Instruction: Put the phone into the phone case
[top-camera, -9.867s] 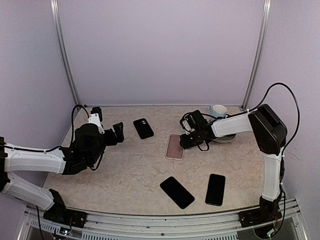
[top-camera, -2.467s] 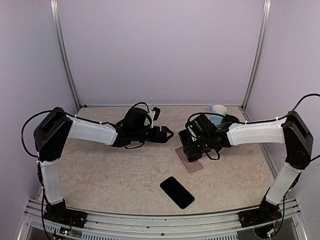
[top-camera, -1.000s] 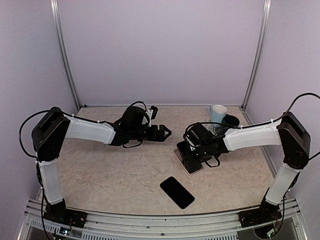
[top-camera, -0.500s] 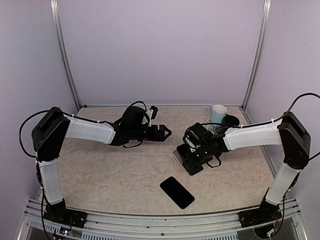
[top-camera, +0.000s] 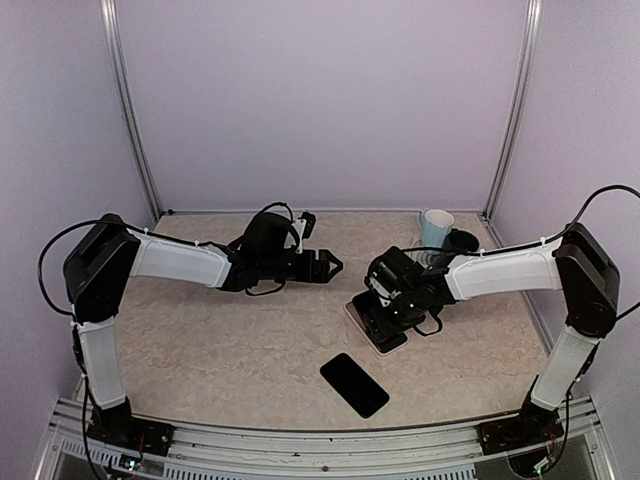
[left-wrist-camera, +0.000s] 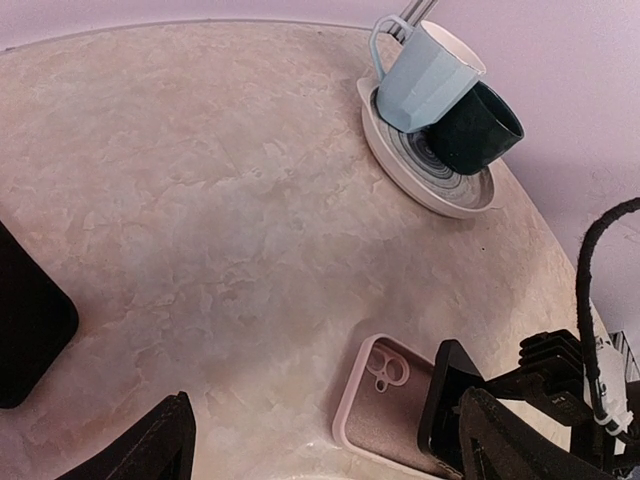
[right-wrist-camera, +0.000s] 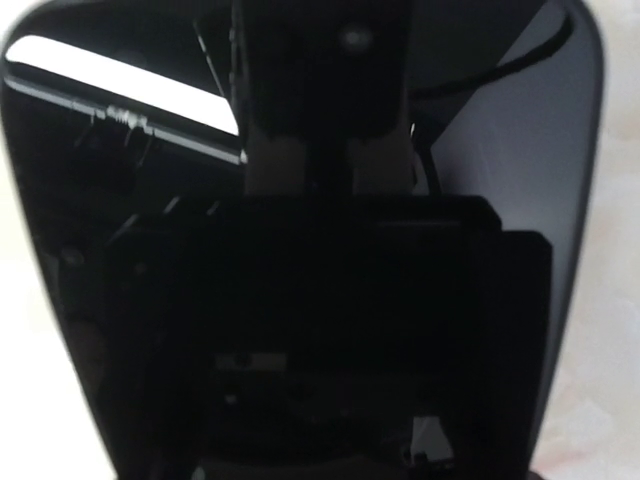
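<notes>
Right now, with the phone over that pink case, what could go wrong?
The phone sits tilted on the pink case, leaving its camera end uncovered, so it may seat crooked or slip off. Nothing steadies the case: the left gripper hangs open, apart from it, so a push from the right gripper could skid it across the table.

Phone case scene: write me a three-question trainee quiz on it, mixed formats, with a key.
1. True or false: the left gripper is open and empty.
2. The pink phone case lies: A) in the left gripper; B) on the table, under the phone held by the right gripper; C) off the table edge.
3. How many cups sit on the plate?
Key: 1 true; 2 B; 3 two.
</notes>
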